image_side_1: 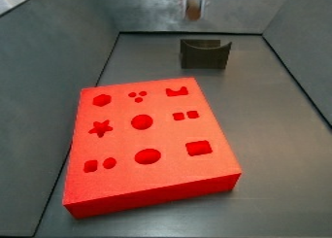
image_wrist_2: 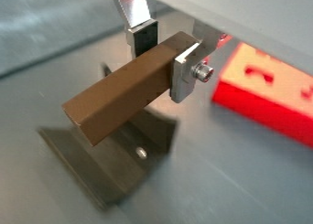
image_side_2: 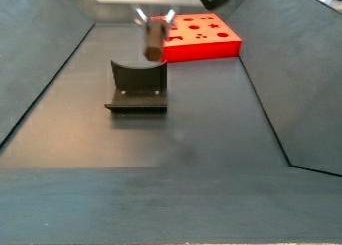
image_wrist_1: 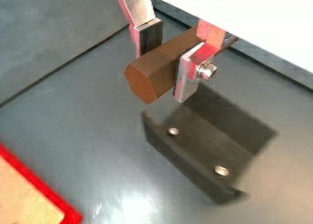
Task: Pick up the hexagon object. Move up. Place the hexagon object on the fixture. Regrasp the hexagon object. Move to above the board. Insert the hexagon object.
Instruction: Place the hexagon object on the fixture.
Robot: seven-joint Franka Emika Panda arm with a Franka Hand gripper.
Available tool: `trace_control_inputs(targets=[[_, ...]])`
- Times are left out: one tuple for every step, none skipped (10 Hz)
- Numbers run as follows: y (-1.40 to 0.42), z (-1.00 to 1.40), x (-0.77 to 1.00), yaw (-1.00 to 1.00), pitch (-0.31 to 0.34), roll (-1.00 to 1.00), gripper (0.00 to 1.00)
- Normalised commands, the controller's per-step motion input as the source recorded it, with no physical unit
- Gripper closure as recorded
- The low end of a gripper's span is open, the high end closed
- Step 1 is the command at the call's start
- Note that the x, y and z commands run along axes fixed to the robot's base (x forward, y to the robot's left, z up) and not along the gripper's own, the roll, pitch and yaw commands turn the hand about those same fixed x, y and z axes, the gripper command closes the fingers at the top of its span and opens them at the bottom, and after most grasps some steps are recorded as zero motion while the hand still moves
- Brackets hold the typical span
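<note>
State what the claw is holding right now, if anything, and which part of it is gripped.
The claw, above the fixture, holds the hexagon object, clamped near one end; most of the rod sticks out free.

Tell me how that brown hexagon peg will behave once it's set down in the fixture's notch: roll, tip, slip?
The hexagon object looks rigid, with flat faces, so it probably won't roll freely. The gripper clamps it near one end above the fixture, leaving a long overhang, so it might pivot in the grip. Its smooth faces could slide in the curved notch.
</note>
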Motion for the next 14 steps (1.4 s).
trace_control_inputs(targets=[[0.15,0.62,0.54,0.00,-0.015,-1.00,1.00],[0.10,0.39,0.38,0.00,-0.001,-1.00,1.00],[0.07,0.09,0.19,-0.01,0.019,-1.00,1.00],[0.06,0.01,0.13,-0.01,0.026,-1.00,1.00],[0.05,0.04,0.06,-0.03,0.046,-1.00,1.00],[0.05,0.02,0.05,-0.04,0.070,-0.99,1.00],[0.04,-0.01,0.07,-0.05,0.074,-0.81,1.00],[0.05,-0.01,0.08,-0.06,0.085,-0.64,1.00],[0.05,-0.01,0.09,-0.07,0.093,-0.47,1.00],[0.04,-0.01,0.08,-0.08,0.084,-0.32,1.00],[0.03,0.00,0.06,-0.09,0.063,-0.22,1.00],[0.13,-1.00,0.12,-0.01,0.186,-1.00,1.00],[0.14,-1.00,0.13,-0.03,0.181,-1.00,1.00],[0.14,-1.00,0.14,-0.07,0.214,-1.00,1.00]])
